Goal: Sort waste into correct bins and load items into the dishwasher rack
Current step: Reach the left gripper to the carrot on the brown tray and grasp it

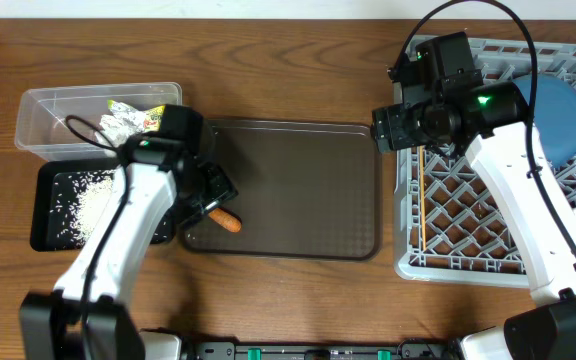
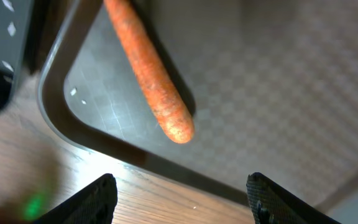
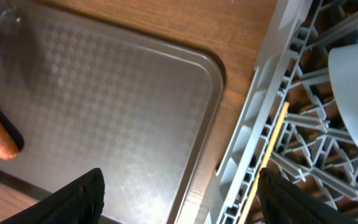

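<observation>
Carrot piece (image 2: pixel 151 74), corner of serving tray (image 2: pixel 278 93): likely light, firm, rolls; pinch across its middle. Left fingers (image 2: pixel 101 199) spread near it; right fingers (image 3: pixel 82 199) spread beside the tray.

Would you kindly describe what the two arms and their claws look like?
Both the left arm and right arm have white, boxy links with black joint housings, each showing a small green light. Thin black cables loop from each wrist. The left claw and right claw have dark, matte, blunt fingers.
</observation>
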You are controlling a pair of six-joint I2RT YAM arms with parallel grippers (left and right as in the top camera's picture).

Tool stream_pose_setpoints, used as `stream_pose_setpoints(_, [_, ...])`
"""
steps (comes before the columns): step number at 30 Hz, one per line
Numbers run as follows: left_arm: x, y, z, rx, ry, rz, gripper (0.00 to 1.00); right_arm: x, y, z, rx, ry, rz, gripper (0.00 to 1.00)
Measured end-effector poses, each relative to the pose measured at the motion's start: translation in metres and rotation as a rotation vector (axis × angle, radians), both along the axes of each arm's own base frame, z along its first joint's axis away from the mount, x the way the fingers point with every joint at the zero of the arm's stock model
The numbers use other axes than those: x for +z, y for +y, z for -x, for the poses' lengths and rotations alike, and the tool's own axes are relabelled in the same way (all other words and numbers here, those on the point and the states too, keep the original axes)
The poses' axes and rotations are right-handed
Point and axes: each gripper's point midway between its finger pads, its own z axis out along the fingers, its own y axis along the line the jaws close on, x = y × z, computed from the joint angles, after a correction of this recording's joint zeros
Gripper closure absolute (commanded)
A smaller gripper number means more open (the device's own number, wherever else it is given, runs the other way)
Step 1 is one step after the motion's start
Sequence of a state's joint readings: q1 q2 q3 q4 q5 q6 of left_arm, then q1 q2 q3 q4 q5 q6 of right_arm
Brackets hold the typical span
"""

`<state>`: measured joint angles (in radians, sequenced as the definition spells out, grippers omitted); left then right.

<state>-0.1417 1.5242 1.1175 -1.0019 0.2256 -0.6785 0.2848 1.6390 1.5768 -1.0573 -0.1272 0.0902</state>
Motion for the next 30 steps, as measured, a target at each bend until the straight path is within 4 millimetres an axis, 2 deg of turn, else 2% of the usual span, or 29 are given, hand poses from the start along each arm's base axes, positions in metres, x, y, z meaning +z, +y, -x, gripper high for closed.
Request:
stream_pose_setpoints(6, [-0.035,0.002,-0.007,0.107,0.100,-0.028,0.31,-0.002,-0.001,0.005,0.001,0.023,0.007,0.24])
stream_pose_setpoints(13, [-0.068,0.002,-0.009,0.139,0.181,-0.050,0.30,-0.003,-0.002,0.007,0.001,0.031,0.010,0.25])
stream_pose_setpoints(23, [-0.079,0.009,-0.009,0.154,0.179,-0.090,0.32,-0.004,-0.005,0.007,-0.005,0.033,0.023,0.25])
stream_pose_setpoints(28, [-0.089,0.012,0.001,0.153,0.197,-0.104,0.32,-0.004,-0.005,0.007,-0.006,0.033,0.024,0.25])
stream_pose_setpoints(30, [-0.090,0.012,0.001,0.153,0.196,-0.104,0.38,-0.004,-0.005,0.007,-0.005,0.032,0.025,0.25])
